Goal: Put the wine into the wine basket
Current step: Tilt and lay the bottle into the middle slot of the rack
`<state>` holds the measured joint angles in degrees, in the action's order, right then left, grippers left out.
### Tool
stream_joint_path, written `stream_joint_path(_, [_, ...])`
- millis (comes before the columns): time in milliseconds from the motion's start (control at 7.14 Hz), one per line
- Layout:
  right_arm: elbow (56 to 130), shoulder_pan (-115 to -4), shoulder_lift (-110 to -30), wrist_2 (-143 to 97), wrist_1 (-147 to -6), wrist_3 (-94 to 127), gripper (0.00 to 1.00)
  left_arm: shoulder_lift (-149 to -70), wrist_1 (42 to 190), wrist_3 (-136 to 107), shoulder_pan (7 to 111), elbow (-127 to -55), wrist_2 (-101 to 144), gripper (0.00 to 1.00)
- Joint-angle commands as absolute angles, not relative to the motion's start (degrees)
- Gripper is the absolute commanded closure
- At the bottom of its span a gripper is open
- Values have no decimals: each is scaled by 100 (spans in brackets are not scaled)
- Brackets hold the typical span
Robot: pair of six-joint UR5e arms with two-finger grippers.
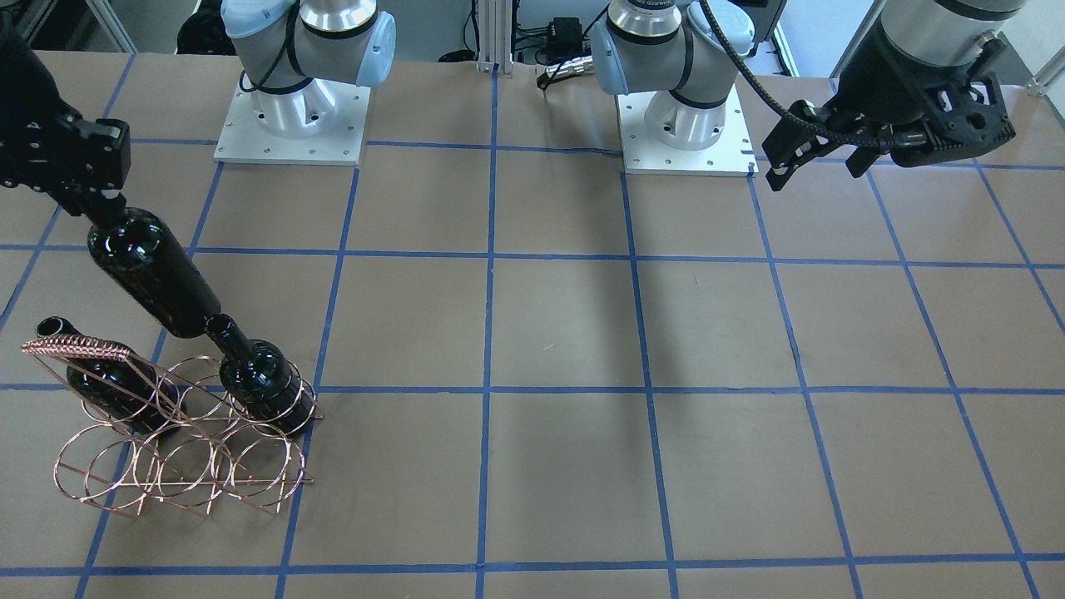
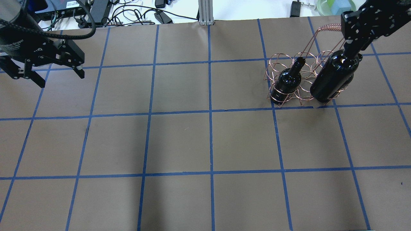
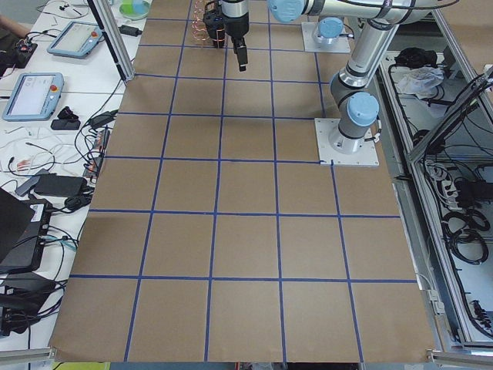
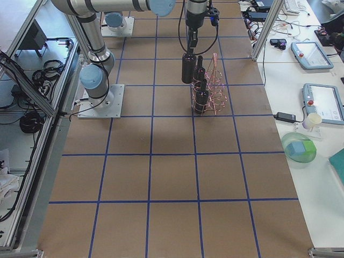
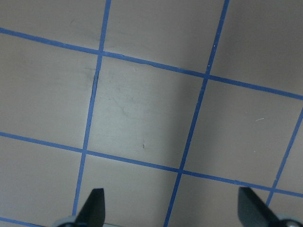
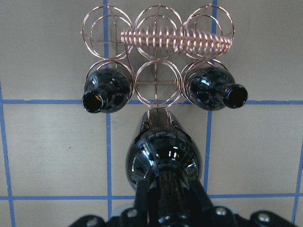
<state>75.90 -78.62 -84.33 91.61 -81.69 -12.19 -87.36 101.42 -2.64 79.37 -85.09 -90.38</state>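
Note:
My right gripper (image 1: 100, 204) is shut on the neck of a near-black wine bottle (image 1: 150, 270) and holds it upright, just on the robot's side of the copper wire basket (image 1: 183, 466). In the right wrist view this bottle (image 6: 163, 163) hangs in front of the basket's (image 6: 158, 38) empty middle ring. Two more bottles (image 6: 106, 90) (image 6: 213, 90) stand in the outer rings of that row. In the overhead view the held bottle (image 2: 334, 77) hides one of them. My left gripper (image 2: 61, 79) is open and empty, far away over the bare table.
The basket's coiled handle (image 6: 175, 40) runs over its middle. The far row of rings holds nothing. Both arm bases (image 1: 291, 116) (image 1: 686, 116) stand on the robot's side of the brown, blue-taped table (image 1: 549, 349). Cables and devices lie beyond the far edge (image 2: 128, 12).

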Motion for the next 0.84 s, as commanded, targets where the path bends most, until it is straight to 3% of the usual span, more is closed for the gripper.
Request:
stream_joint_path(0, [7102, -7866, -7806, 8932, -8706, -1204, 100, -8736, 10143, -264, 7937, -8517, -9035, 0])
stream_joint_path(700, [7374, -7892, -7699, 9000, -8675, -1222, 99, -8728, 10116, -255, 7963, -8508, -9017, 0])
